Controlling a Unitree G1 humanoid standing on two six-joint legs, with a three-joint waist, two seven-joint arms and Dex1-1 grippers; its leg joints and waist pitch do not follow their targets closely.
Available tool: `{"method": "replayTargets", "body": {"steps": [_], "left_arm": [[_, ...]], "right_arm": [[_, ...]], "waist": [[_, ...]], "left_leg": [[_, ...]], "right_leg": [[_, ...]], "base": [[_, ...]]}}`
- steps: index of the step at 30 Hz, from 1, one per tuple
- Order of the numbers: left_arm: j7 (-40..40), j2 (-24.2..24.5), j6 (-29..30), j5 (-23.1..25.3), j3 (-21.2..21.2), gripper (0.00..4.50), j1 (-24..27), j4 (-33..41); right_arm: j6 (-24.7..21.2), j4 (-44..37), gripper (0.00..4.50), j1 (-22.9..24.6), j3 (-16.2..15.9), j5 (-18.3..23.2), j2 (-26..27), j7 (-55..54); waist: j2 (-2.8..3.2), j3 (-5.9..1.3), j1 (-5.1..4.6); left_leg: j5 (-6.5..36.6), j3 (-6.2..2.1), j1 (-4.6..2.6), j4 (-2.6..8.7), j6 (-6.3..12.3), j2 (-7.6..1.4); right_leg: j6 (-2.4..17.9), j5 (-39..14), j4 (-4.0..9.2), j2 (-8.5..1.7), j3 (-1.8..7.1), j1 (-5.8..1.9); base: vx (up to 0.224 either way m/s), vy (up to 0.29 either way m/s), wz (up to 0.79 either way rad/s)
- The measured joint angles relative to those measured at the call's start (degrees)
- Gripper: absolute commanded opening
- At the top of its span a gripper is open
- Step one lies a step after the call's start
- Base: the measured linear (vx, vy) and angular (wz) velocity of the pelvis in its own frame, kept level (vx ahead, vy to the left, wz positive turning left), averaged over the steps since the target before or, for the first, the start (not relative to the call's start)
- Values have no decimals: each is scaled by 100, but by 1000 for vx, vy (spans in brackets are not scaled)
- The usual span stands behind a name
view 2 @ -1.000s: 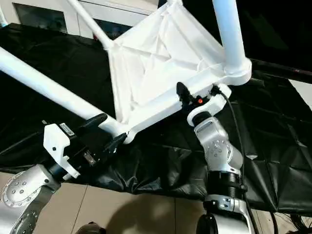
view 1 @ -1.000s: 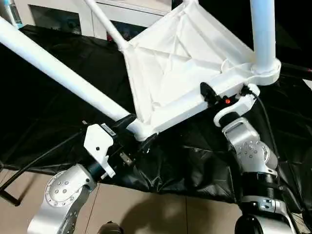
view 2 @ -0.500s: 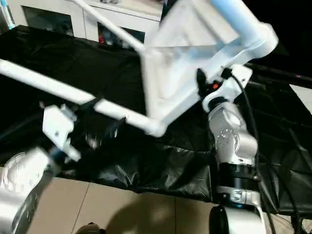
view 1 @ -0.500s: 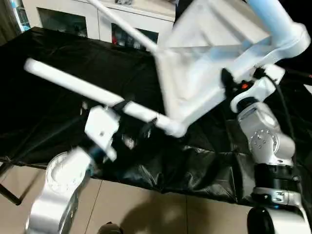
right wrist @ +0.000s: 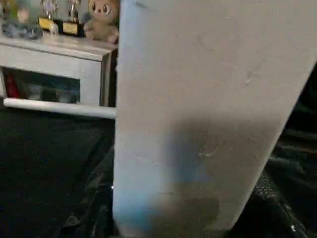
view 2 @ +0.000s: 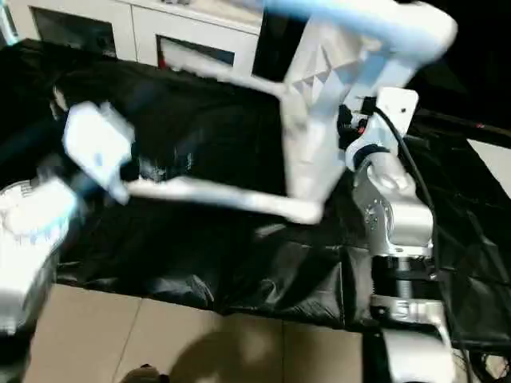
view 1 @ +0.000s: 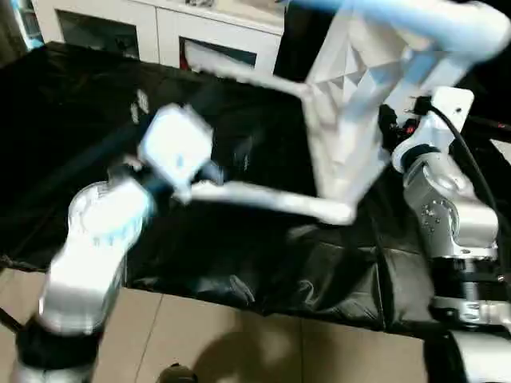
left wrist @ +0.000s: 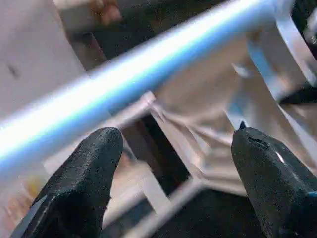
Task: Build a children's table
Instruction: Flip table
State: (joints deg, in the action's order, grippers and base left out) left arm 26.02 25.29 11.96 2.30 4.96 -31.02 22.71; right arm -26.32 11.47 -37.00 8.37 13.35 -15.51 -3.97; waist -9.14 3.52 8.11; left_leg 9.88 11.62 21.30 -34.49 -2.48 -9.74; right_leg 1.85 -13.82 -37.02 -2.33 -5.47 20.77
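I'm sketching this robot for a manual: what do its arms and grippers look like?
Silver metal forearms with round bolted joints. The left gripper has two black rounded fingers; a white boxy housing sits behind it. The right arm carries a white bracket, a black cable and a small red light.

- The table top stood on edge at about 2 o'clock, walling off the right gripper at its rim.
- One leg lay level across the middle; another barred 12 o'clock.
- Black cloth from 5 to 7 o'clock lay bare.
- The left gripper gaped, with a leg crossing just beyond its fingertips.
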Motion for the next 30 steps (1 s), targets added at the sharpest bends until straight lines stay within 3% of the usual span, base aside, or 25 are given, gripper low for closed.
{"method": "replayTargets", "body": {"steps": [6,8,11,12,18,23,30], "left_arm": [[-12,163,-516,501,207,398,-452,-289],[-17,210,-692,670,316,398,-593,-413],[-170,278,-1105,1103,492,398,-1011,-768],[-261,333,-1238,1276,515,398,-1123,-886],[-670,532,-1631,1877,551,398,-1559,-1884],[-930,509,-2050,2117,614,398,-2036,-2507],[-1225,467,-2381,2397,727,398,-2179,-3202]], "right_arm": [[-38,-1,174,-19,-97,-80,6,-34],[-35,-8,238,-24,-143,-129,22,-30],[23,-88,249,81,-391,-477,0,8],[29,-151,271,115,-454,-520,13,13],[73,-131,271,410,-650,-506,156,97],[218,-75,271,468,-639,-631,211,81],[620,266,271,527,-607,-615,241,331]], "waist": [[-2,1,-3],[-1,1,-10],[-27,-10,-24],[-28,-12,-43],[-21,-6,-154],[-17,-2,-153],[7,10,-139]], "left_leg": [[-2,3,3,-6,-4,1],[-2,3,2,-6,-4,0],[-4,3,0,-6,-7,-5],[-4,3,-1,-6,-7,-4],[-5,3,14,-6,-9,-4],[-5,3,18,-6,-8,-4],[0,2,13,-6,-1,-6]], "right_leg": [[-3,2,-4,-5,1,2],[-2,3,-6,-5,0,3],[-1,3,-6,-1,0,3],[-1,3,-6,-1,0,2],[32,22,-5,-1,0,16],[39,24,-3,-2,-1,19],[49,36,-5,-2,-3,16]], "base": [[0,0,0],[0,0,0],[0,0,0],[0,0,0],[0,0,0],[0,0,0],[0,0,0]]}}
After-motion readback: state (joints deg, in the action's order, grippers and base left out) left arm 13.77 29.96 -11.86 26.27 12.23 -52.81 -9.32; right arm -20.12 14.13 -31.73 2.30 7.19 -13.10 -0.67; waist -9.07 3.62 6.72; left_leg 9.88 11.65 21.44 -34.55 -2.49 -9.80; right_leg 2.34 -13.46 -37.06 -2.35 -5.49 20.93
